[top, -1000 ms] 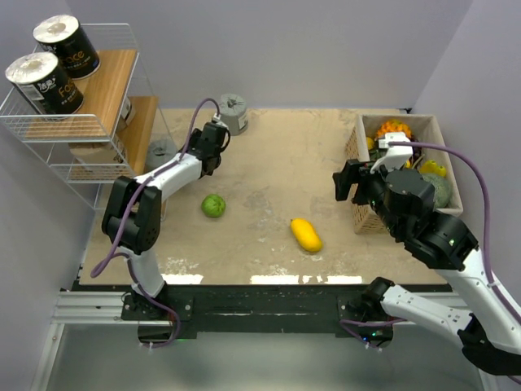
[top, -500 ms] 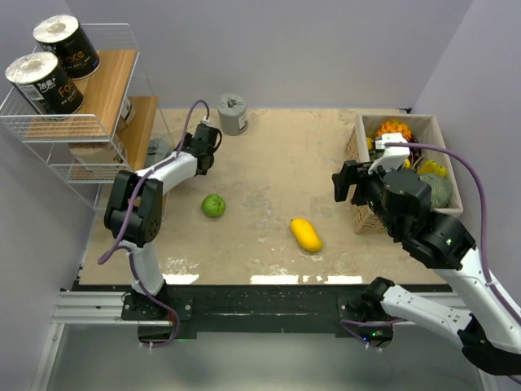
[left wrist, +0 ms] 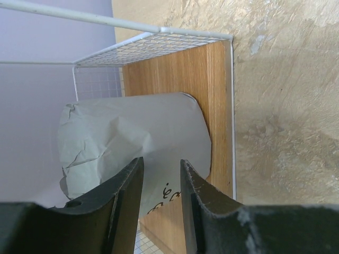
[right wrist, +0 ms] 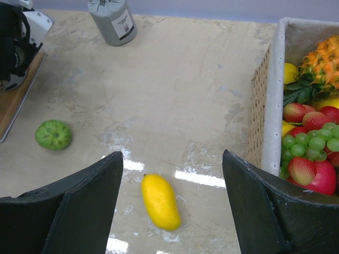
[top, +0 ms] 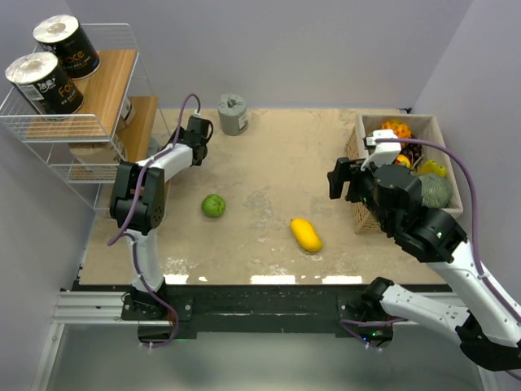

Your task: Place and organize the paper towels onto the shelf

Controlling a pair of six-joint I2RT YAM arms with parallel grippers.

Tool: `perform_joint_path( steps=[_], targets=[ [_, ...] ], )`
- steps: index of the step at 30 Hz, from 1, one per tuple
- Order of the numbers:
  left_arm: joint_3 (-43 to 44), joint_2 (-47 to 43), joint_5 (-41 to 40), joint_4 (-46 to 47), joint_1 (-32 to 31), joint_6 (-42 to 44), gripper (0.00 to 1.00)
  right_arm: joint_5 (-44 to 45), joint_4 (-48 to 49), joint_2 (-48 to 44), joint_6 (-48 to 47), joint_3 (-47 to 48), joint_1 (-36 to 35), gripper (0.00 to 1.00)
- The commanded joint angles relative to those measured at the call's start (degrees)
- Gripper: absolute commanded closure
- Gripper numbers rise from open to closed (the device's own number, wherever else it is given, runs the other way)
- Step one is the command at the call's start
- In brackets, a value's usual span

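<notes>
The shelf (top: 106, 90) stands at the far left with two black paper towels (top: 67, 46) (top: 45, 83) on its top tier. My left gripper (top: 198, 129) is at the edge of a lower wooden board (left wrist: 212, 84). Its fingers are partly closed with nothing between them. A grey-wrapped roll (left wrist: 132, 132) lies on that board just beyond the tips. Another grey roll (top: 233, 114) (right wrist: 113, 21) stands upright on the table at the back. My right gripper (top: 338, 181) (right wrist: 172, 153) hovers open and empty over the table's right half.
A green fruit (top: 213, 205) and a yellow mango (top: 306, 235) lie on the table in front. A tan box (top: 429, 120) full of fruit stands at the right edge, close beside my right arm.
My left gripper has moved left and back toward the shelf, and its fingers have drawn together. The right arm has shifted slightly left.
</notes>
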State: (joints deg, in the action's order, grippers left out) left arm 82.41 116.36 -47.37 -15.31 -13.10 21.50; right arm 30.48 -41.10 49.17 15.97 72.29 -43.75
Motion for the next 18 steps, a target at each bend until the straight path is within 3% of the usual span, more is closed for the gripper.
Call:
perform_joint_path(
  steps=[1,7,18],
  targets=[
    [2.9,0.1,-1.2,1.6,0.9,1.0,0.61,-0.5,2.9,1.2,-0.4,1.3,0.1,0.21],
    [3.7,0.5,-3.5,0.6,1.1,0.7,0.61,-2.0,3.1,1.5,0.7,1.4,0.0,0.21],
    [4.8,0.4,0.0,-3.2,1.9,-2.2,0.57,-2.8,2.1,-0.2,2.6,2.1,0.0,0.21]
  ],
)
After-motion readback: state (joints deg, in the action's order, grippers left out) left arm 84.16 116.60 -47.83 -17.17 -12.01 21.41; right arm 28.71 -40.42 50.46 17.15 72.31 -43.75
